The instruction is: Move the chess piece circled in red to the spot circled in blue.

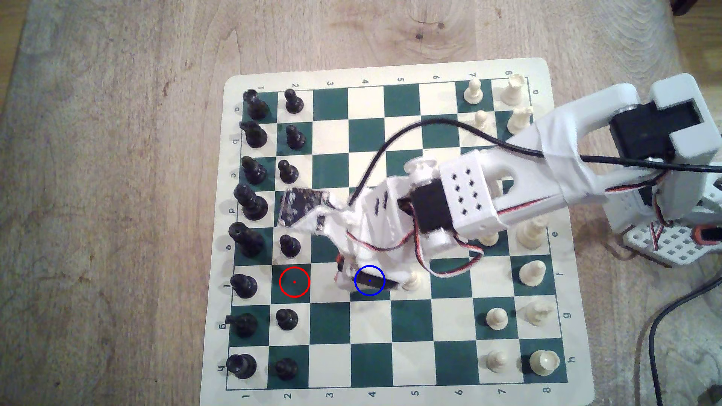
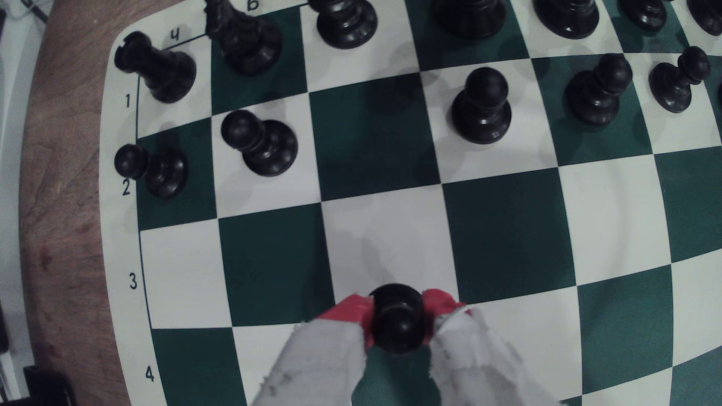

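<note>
- The white, red-tipped end effector (image 2: 398, 318) clamps the small glossy black pawn (image 2: 397, 320) by its head, keeping it upright.
- It hangs over the blue-ringed green square (image 1: 369, 280), right of the vacated red-ringed square (image 1: 294, 282) in the exterior view.

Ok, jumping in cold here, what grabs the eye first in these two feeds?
The gripper, red-tipped and wrapped in white tape, is clamped on a black pawn in the wrist view. In the exterior view the arm reaches in from the right and covers the blue-ringed square in row f. The red-ringed square two columns to the exterior view's left stands vacant, a gap in the black pawn line.
</note>
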`<state>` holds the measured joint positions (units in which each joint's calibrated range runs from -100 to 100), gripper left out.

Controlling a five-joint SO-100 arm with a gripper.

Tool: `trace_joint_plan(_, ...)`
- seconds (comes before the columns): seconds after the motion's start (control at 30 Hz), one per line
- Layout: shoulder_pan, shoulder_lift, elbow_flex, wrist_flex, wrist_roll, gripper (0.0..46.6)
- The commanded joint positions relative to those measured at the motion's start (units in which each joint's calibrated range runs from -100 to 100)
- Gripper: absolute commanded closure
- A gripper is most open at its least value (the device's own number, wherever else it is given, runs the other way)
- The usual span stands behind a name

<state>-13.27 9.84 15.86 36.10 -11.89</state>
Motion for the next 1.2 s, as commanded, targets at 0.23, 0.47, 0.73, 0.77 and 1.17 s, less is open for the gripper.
trace_joint_plan(0.23,-0.14,-5.94,-0.81,3.63,2.54,44.7)
trace_joint_plan(0.47,0.49,-4.75,-0.36,3.87,2.93,44.7)
trace_joint_plan(0.73,-0.14,-5.60,0.82,3.71,2.54,44.8)
trace_joint_plan(0.77,-0.14,-5.60,0.91,3.71,2.39,44.8)
trace_joint_plan(1.17,-0.84,-6.45,0.19,2.81,2.10,44.8)
